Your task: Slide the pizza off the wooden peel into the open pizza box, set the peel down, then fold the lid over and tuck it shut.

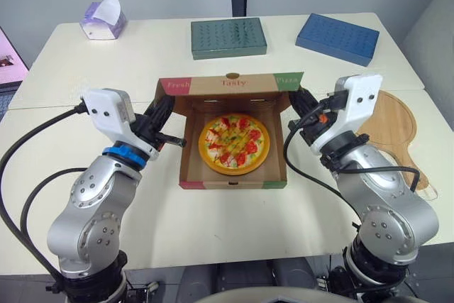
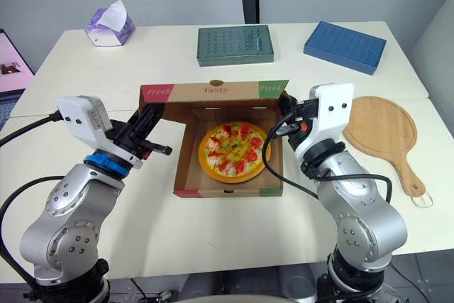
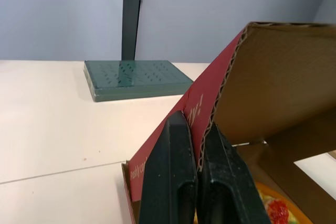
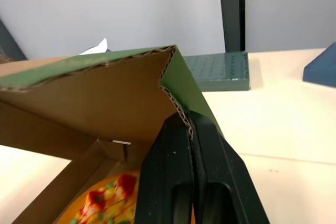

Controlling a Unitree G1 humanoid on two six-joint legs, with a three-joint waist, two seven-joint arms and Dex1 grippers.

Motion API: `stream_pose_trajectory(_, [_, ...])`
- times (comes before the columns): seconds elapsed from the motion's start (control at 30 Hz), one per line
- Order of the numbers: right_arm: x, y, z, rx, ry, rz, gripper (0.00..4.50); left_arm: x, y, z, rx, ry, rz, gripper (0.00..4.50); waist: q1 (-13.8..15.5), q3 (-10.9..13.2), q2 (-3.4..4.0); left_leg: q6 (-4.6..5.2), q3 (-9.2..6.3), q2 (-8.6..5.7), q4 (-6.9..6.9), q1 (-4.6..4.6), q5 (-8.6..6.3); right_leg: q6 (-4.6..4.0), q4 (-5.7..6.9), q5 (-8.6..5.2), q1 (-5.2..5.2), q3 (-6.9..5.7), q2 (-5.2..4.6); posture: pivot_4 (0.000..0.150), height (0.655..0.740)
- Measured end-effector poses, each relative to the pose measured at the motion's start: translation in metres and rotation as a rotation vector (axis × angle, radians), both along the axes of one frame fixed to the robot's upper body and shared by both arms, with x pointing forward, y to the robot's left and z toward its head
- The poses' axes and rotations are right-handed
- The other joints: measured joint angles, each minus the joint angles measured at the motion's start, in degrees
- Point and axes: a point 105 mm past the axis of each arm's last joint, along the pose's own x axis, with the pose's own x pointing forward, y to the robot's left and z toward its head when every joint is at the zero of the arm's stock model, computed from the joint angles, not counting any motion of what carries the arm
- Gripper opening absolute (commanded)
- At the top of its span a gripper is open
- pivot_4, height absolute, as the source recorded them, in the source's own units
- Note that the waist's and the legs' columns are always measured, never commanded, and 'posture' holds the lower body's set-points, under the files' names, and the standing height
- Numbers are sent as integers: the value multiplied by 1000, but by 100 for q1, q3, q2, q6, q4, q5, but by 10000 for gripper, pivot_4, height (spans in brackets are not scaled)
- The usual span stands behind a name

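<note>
Tabletop; lid between both end effectors

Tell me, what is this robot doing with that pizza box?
It is closing the box. The pizza already lies inside the box, and the wooden peel lies on the table at the robot's right. The left end effector and the right end effector each pinch a side edge of the lid, which stands raised and is not yet folded over.
</note>
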Motion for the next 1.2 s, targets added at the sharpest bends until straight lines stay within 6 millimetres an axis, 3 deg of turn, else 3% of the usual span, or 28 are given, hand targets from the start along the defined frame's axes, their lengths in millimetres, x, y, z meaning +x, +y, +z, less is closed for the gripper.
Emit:
stream_pose_trajectory(0.07, [-1,1,-2,4,7,7,133,-1,1,-2,6,4,-1,0,1,-1,-1,0,1,1,-23,37,0,-2,-12,-1,32,2,0,1500,7400])
stream_pose_trajectory(0.47, [-6,5,-6,6,27,59,133,-6,6,-8,21,6,14,0,-1,-3,0,0,15,29,-41,39,0,-3,-48,-2,32,0,19,1500,7400])
stream_pose_trajectory(0.7, [-18,2,-33,-63,82,92,133,-17,7,-25,43,44,-3,0,1,-25,1,-1,28,82,-46,40,-1,-33,-92,16,40,0,71,1500,7400])
stream_pose_trajectory(1.2, [-28,0,-62,-72,91,115,133,-32,10,-49,62,108,-31,0,7,-33,0,-2,29,92,-52,42,-2,-34,-96,16,38,6,82,1500,7400])
